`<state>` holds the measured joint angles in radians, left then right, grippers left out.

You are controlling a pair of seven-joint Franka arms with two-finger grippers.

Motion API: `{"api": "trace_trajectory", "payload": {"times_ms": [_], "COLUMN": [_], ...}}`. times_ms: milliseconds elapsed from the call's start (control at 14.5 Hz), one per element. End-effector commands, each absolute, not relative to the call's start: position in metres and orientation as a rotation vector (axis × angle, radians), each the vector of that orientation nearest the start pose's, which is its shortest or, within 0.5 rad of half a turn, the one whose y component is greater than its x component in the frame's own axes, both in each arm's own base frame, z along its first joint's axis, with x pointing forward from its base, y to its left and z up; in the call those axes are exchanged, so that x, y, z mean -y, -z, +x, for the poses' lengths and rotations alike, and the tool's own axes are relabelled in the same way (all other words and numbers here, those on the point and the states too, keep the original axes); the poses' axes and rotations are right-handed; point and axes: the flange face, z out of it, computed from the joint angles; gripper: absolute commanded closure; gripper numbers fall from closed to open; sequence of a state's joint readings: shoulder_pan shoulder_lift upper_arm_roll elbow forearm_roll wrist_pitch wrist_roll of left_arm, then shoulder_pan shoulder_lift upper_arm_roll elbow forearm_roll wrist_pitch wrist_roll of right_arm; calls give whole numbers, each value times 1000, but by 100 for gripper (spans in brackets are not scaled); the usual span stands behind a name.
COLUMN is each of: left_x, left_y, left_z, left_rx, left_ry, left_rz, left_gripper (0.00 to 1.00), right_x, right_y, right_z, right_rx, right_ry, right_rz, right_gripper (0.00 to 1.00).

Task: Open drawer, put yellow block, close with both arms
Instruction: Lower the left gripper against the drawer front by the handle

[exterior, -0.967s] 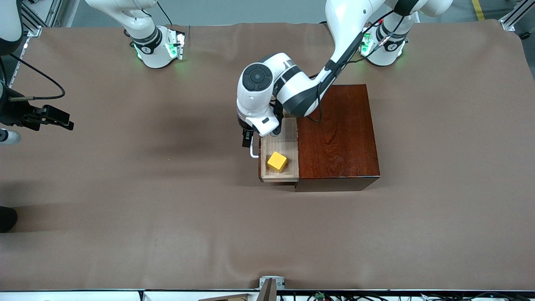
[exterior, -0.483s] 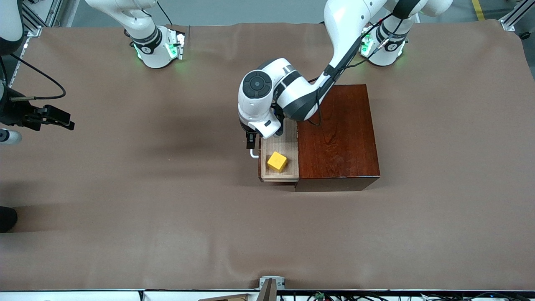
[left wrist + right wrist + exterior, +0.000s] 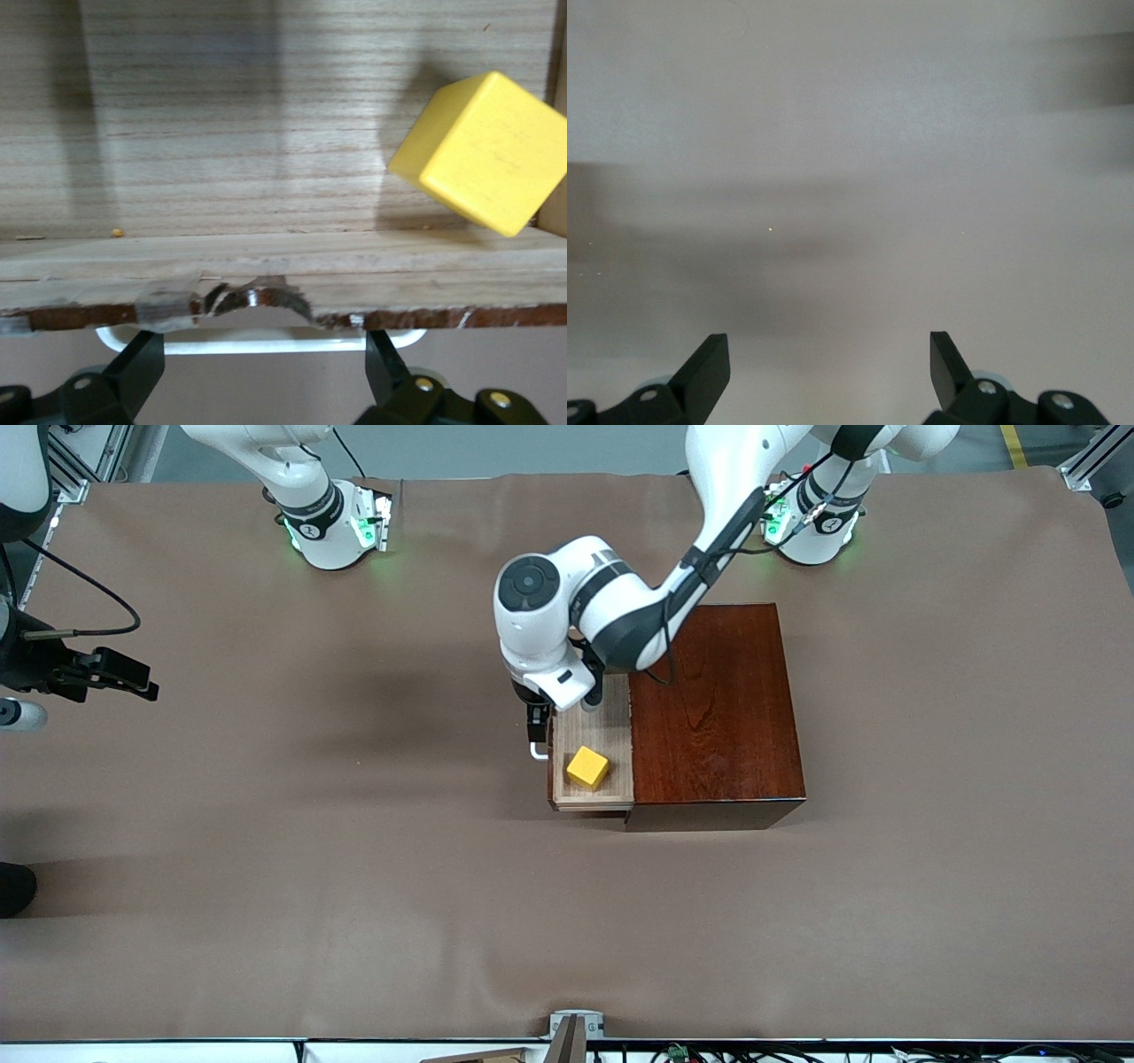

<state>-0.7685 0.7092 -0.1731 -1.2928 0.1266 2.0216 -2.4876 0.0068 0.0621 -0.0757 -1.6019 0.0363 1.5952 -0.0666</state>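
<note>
1. The yellow block (image 3: 587, 768) is already sitting in the pulled-out drawer (image 3: 611, 731), toward the corner nearest the front camera, so I'd say what's left is shutting it.

2. To do that well, push square on the white handle (image 3: 538, 751) or the drawer front, straight toward the dark wooden box (image 3: 718, 708). Off-centre pressure could rack the tray in its slot. Go slow so the cube doesn't skid.

3. The left gripper (image 3: 261, 376) is right at the drawer front, fingers spread wide with the handle (image 3: 257, 341) running past both tips and nothing clamped. It could just press rather than grab.

4. The left arm reaches from its base over the box, wrist bent down above the drawer's front edge.

5. The right gripper (image 3: 828, 372) is spread open too, holding nothing, over bare worktop (image 3: 266, 824). That arm waits at its own end of the worktop.
</note>
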Motion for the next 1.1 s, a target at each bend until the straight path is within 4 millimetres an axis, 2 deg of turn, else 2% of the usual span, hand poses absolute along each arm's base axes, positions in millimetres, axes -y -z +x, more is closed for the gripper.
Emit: {"api": "trace_trajectory", "payload": {"times_ms": [0,621,828,1036], "left_x": [579,563,556,548], "left_y": [-339,-333,-328,-325], "left_z": [462,469,467,467], "left_rx": [2215,2171,2108,2043], "left_ry": [61,96,114,219], "left_rz": [-2271,-2216,-2195,-2188], "left_gripper": [0,0,0,0], "right_x": [34,35,35,34], "right_y": [-582,-581,-582,-582], "right_z": [567,567,567,567], "right_rx": [-21,-23,-23,-21], "right_ry": [-101,-103,-98,-98], "right_rz": [-3116,-3116,-3116,-3116], "right_gripper": [0,0,0,0]}}
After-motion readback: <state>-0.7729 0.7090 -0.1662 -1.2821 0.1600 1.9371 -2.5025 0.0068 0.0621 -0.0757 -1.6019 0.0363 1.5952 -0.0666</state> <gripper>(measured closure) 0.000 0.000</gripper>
